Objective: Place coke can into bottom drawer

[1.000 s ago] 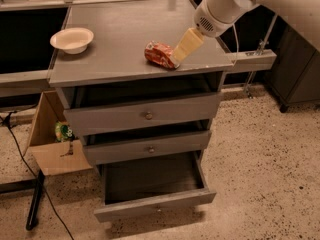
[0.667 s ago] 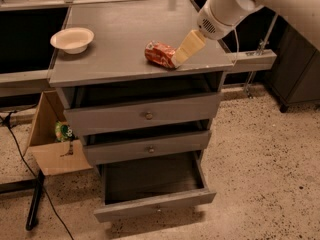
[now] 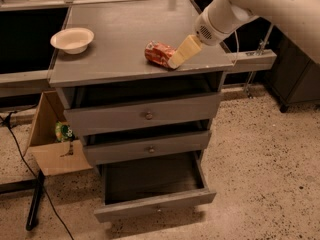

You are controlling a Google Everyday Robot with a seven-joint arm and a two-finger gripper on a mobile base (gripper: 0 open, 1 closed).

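The coke can [image 3: 157, 54], red and dented, lies on its side on the grey cabinet top [image 3: 120, 59], near the right front. My gripper [image 3: 181, 53] reaches down from the upper right on the white arm and is open just above the can's right end. The bottom drawer [image 3: 155, 207] is pulled out, and its dark interior holds nothing that I can see. The two shallower drawers above it, the upper [image 3: 145, 115] and the middle [image 3: 148, 148], are slightly ajar.
A white bowl [image 3: 73, 39] sits at the left of the cabinet top. A cardboard box [image 3: 50, 149] with a green item [image 3: 63, 132] stands left of the cabinet. A black cable and stand leg [image 3: 35, 200] lie on the floor at left. Dark furniture [image 3: 300, 79] stands at right.
My gripper has edged slightly down and left toward the can. The can, the bowl and the drawers have not moved.
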